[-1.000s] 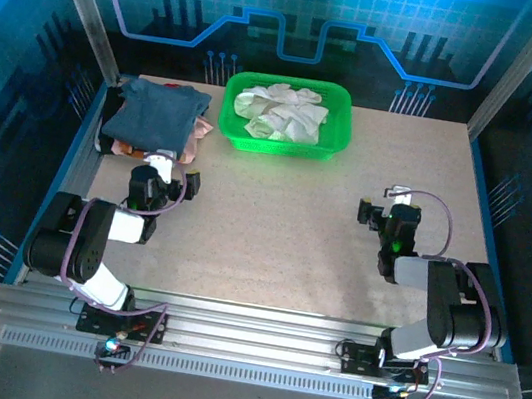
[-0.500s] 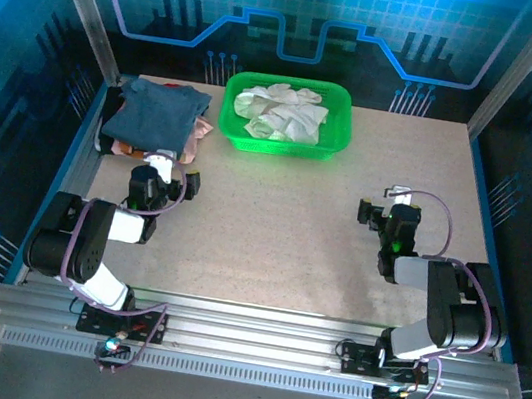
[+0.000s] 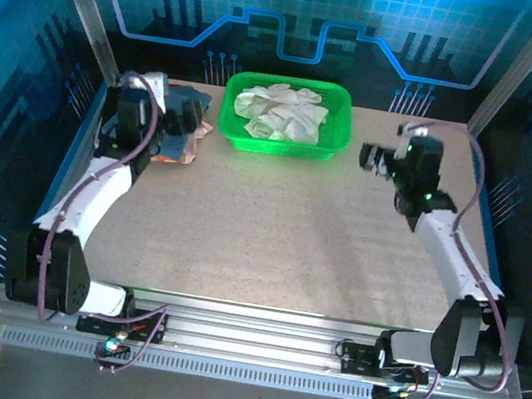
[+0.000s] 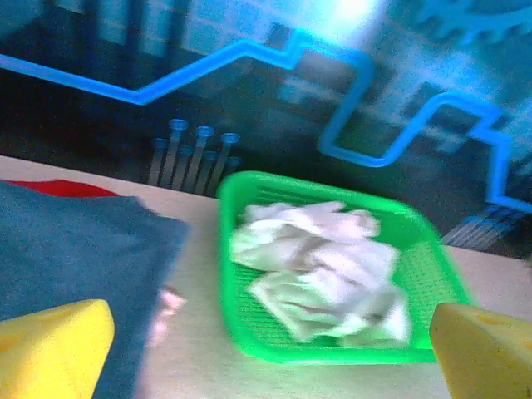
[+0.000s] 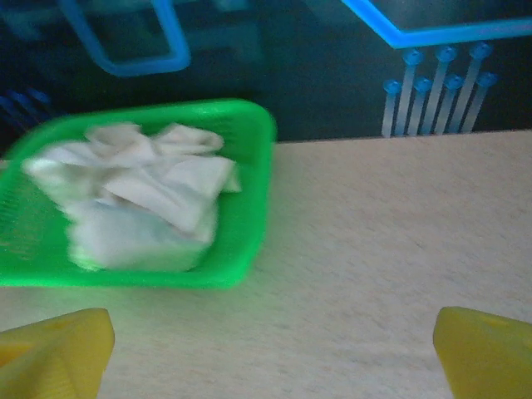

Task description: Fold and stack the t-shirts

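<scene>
Shirts lay in two places on the bench. One crumpled white t-shirt point(image 3: 280, 111), thin and rumpled into loose folds, filled the single green plastic mesh basket point(image 3: 279, 149) at the top centre of the overhead frame. One stack of folded t-shirts point(image 3: 178, 143) sat at the upper left, just beside the basket but apart from it. A slate-blue shirt point(image 4: 75, 249) topped that stack, with pink point(image 4: 166, 303) and orange edges showing beneath it and a strip of red point(image 4: 58, 187) at its far side; how many shirts the stack held could not be counted.

Two robot arms reached up from the bottom of the overhead frame. The left gripper point(image 4: 270, 353) hung over the near edge of the stack, its yellow fingertips point(image 4: 50, 349) spread wide and holding nothing. The right gripper point(image 5: 266, 349) hovered at the upper right, just right of the basket, its jaws also spread wide and empty over bare tabletop.

The table point(image 3: 281, 232) was a pale, speckled beige board, framed by a ribbed aluminium rail point(image 3: 254, 339) along the lower edge. A dark blue backdrop point(image 3: 294, 22) printed with glowing circuit lines and a gear closed off the top of the frame, with blue side panels at left and right.
</scene>
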{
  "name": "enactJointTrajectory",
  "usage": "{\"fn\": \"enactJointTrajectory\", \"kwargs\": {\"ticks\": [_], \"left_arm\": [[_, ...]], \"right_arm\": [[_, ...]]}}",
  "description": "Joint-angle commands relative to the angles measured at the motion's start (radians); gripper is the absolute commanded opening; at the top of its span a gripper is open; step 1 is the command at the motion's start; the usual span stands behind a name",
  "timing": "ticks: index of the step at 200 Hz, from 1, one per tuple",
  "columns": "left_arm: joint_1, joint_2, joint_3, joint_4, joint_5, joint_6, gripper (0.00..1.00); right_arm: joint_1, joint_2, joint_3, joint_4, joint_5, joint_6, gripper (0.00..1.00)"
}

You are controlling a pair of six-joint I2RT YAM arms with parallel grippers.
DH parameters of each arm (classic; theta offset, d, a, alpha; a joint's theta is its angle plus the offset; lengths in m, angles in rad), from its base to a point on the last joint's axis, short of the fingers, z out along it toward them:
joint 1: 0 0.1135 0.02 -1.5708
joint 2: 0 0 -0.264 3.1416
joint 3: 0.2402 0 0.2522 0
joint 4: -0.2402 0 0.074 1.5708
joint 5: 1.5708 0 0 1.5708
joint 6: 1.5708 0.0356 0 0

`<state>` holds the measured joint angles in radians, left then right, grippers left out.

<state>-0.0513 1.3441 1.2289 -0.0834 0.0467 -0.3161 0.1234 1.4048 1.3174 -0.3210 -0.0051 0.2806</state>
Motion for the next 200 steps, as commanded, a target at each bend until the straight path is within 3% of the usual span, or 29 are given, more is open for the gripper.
{"fn": "enactJointTrajectory", "kwargs": {"ticks": [1, 44, 101, 136, 162, 184, 200], "left_arm": [[-0.076, 0.087, 0.094, -0.249, 0.119, -0.137, 0.99], [-0.234, 0.204, 0.242, -0.311, 0.140, -0.120, 0.99], [-0.350, 0.121, 0.138, -0.310, 0.141, -0.169, 0.99], [-0.364, 0.027, 0.038, -0.293, 0.135, -0.229, 0.99], [-0.368, 0.010, 0.040, -0.308, 0.093, -0.217, 0.99], [-0.367, 0.053, 0.101, -0.347, 0.052, -0.190, 0.99], [-0.367, 0.117, 0.170, -0.377, 0.023, -0.176, 0.99]], "right_arm": [[0.001, 0.193, 0.154, -0.343, -0.200, 0.096, 1.00], [-0.036, 0.543, 0.468, -0.333, -0.310, 0.153, 0.98], [-0.044, 0.910, 0.840, -0.373, -0.302, 0.192, 0.94], [-0.042, 1.042, 0.924, -0.331, -0.293, 0.257, 0.88], [-0.034, 1.112, 0.993, -0.311, -0.289, 0.312, 0.68], [-0.020, 1.105, 0.995, -0.318, -0.279, 0.322, 0.30], [-0.012, 1.034, 0.895, -0.294, -0.267, 0.312, 0.18]]}}
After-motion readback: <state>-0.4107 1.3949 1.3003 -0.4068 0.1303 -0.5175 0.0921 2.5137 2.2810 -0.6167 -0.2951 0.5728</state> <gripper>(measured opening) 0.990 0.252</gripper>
